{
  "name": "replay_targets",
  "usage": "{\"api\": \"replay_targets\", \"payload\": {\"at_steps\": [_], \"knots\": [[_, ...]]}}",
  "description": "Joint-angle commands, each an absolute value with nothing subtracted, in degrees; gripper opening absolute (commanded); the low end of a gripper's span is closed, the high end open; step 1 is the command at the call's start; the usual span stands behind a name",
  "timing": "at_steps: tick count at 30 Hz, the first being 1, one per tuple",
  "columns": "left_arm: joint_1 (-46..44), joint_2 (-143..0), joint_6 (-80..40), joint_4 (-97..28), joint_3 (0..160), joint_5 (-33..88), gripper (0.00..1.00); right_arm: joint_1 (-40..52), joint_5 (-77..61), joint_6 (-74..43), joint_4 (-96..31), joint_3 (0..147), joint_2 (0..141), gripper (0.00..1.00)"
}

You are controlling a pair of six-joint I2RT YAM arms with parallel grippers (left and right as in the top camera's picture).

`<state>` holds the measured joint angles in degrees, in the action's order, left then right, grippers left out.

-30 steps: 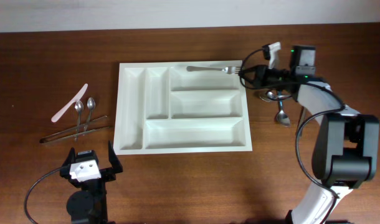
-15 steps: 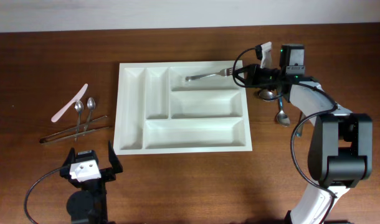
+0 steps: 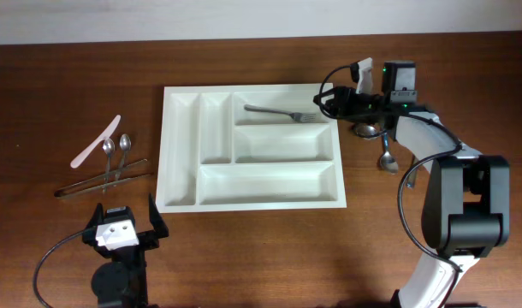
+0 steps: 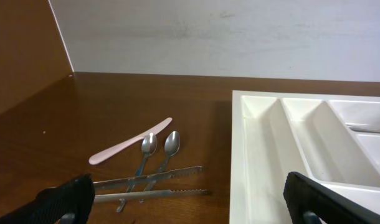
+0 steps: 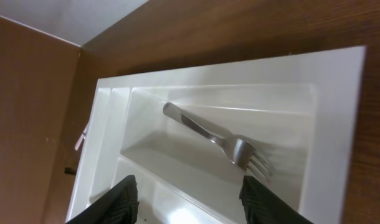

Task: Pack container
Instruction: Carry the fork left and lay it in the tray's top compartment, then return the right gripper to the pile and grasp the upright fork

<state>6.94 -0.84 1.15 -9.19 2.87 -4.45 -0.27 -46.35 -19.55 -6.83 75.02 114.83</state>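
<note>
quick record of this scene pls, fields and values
tray: white, five compartments
fork: flat in far right compartment, not held
right gripper: open, at tray's right edge by the tines
left gripper: open, empty, near front edge
left of tray: pink knife, two spoons, tongs
right of tray: more spoons

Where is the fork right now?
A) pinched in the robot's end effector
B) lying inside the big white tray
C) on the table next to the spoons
B: the fork lies flat in a wide compartment of the white tray, with nothing gripping it.
</note>
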Motion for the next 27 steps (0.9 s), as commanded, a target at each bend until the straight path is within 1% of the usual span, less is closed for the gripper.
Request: {"api": "replay_targets", "payload": {"at_steps": [1, 3, 5, 6, 8, 11, 16, 20, 27], "knots": [[7.3, -0.3, 2.2, -9.1, 2.6, -3.8, 0.99, 1.4, -45.6, -19.4, -6.8, 76.2, 115.9, 0.55], [7.3, -0.3, 2.2, -9.1, 2.6, -3.8, 0.99, 1.3, -45.6, -19.5, -7.0, 76.2, 115.9, 0.59], [7.3, -0.3, 2.2, -9.1, 2.6, -3.8, 0.99, 0.2, -45.7, -19.9, -8.2, 76.4, 115.8, 0.69], [7.3, -0.3, 2.2, -9.1, 2.6, -3.8, 0.99, -0.8, -45.8, -19.8, -9.3, 76.8, 115.8, 0.72], [7.3, -0.3, 2.2, -9.1, 2.6, -3.8, 0.99, -3.4, -45.8, -19.8, -12.4, 77.8, 115.8, 0.75], [7.3, -0.3, 2.2, -9.1, 2.6, -3.8, 0.99, -7.7, -45.8, -18.2, -17.3, 79.4, 115.8, 0.75], [7.3, -0.3, 2.2, -9.1, 2.6, -3.8, 0.99, -14.6, -45.7, -11.8, -27.4, 82.1, 115.8, 0.75], [7.3, -0.3, 2.2, -9.1, 2.6, -3.8, 0.99, -18.9, -43.6, -9.6, -32.3, 82.7, 115.8, 0.76], [7.3, -0.3, 2.2, -9.1, 2.6, -3.8, 0.99, -21.8, -34.2, -7.5, -40.2, 82.7, 115.8, 0.75]]}}
